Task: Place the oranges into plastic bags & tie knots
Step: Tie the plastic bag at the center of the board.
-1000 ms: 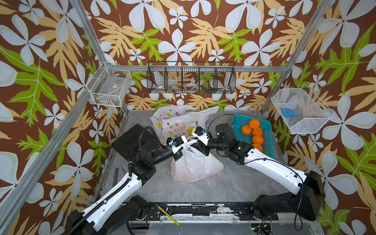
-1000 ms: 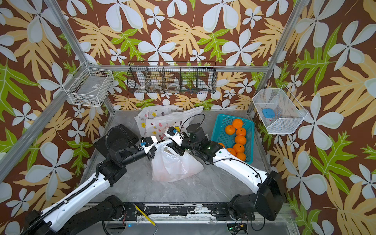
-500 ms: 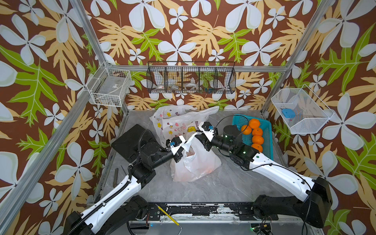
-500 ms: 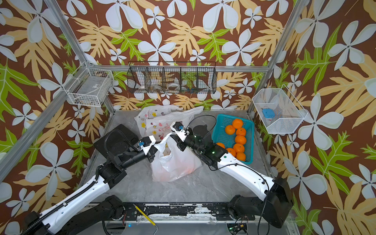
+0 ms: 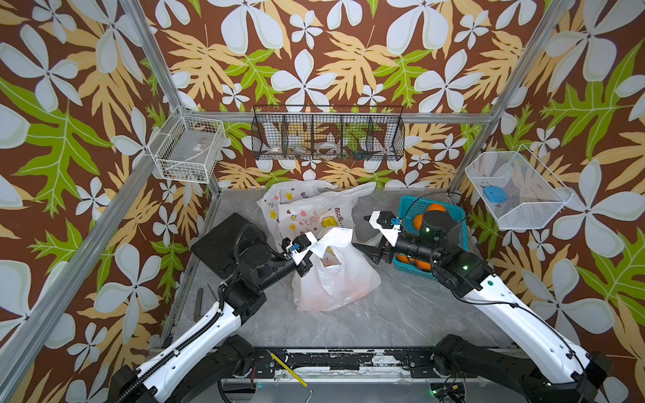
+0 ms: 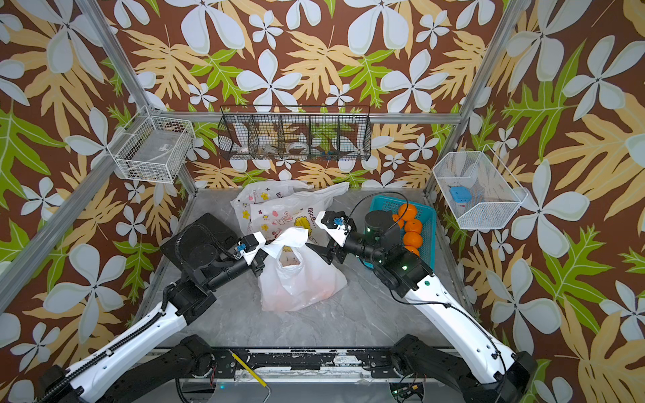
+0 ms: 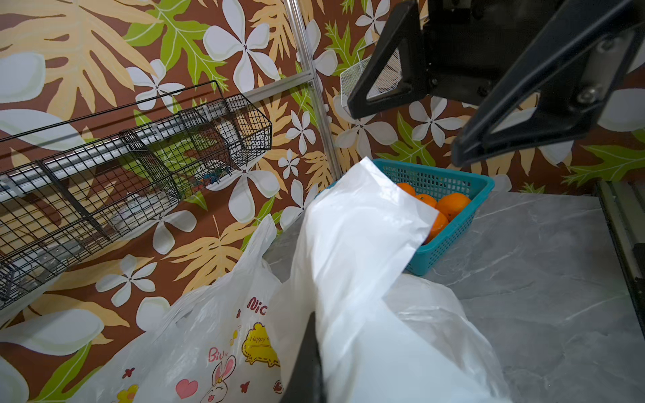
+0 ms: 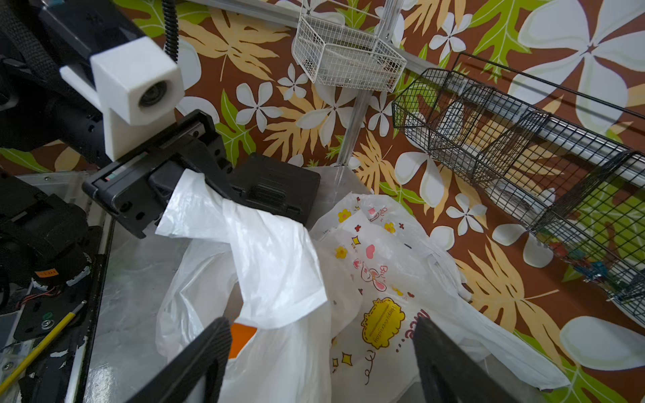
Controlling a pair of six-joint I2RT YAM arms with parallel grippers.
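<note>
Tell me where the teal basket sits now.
In both top views the teal basket sits at the table's far right corner, partly under the right arm's wrist, right of the filled bag.

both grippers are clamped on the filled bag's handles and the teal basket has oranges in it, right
Not both. Only the left gripper is shut on a handle strip of the filled bag. The right gripper stands open, gripping nothing, as the right wrist view shows. The teal basket does hold oranges.
</note>
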